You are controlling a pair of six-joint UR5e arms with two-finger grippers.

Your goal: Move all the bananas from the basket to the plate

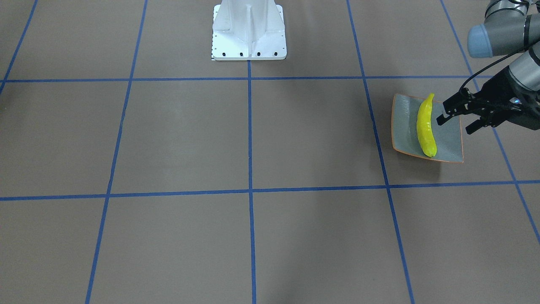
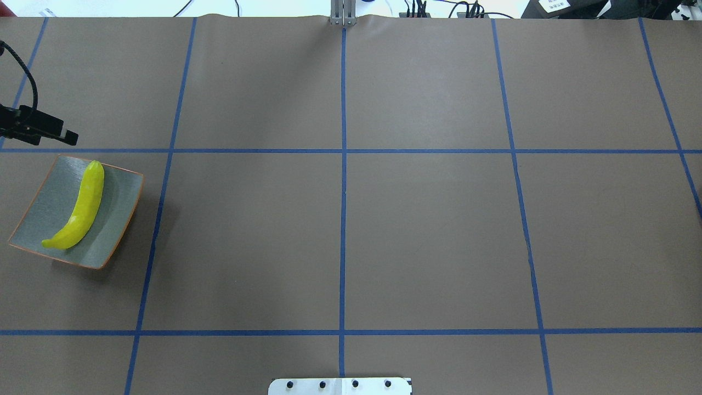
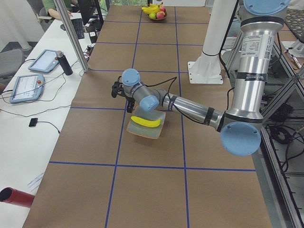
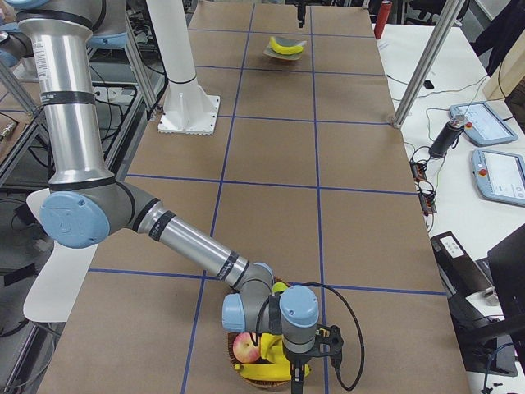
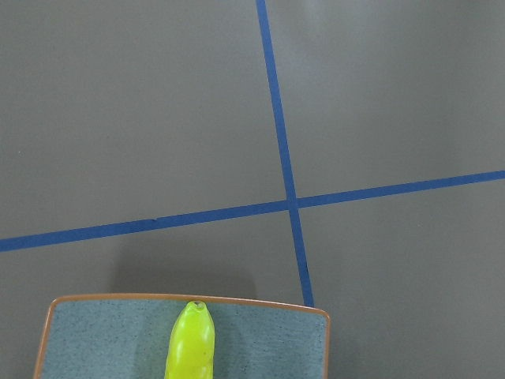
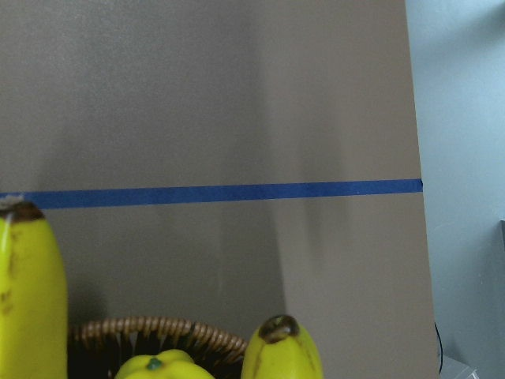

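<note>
Big brown gridded table (image 2: 351, 219). Near arm's left gripper (image 1: 455, 125) is spread wide and empty. The plate (image 1: 405, 126) sits just beside it, and one banana (image 1: 425, 126) lies lengthwise on the plate near the fingertips, not touching. Far end, the right gripper (image 4: 294, 379) is low over the basket (image 6: 158, 328); it's wide open. More bananas (image 6: 31, 292) are directly under it, with an apple (image 4: 246, 348) alongside.

Robotics lab: brown-papered table (image 2: 439, 247) with blue tape grid (image 2: 344, 219), bolted white arm pedestal (image 1: 249, 33), teach pendants (image 3: 26, 88) on side bench (image 3: 19, 137), aluminium frame posts (image 3: 71, 35).
</note>
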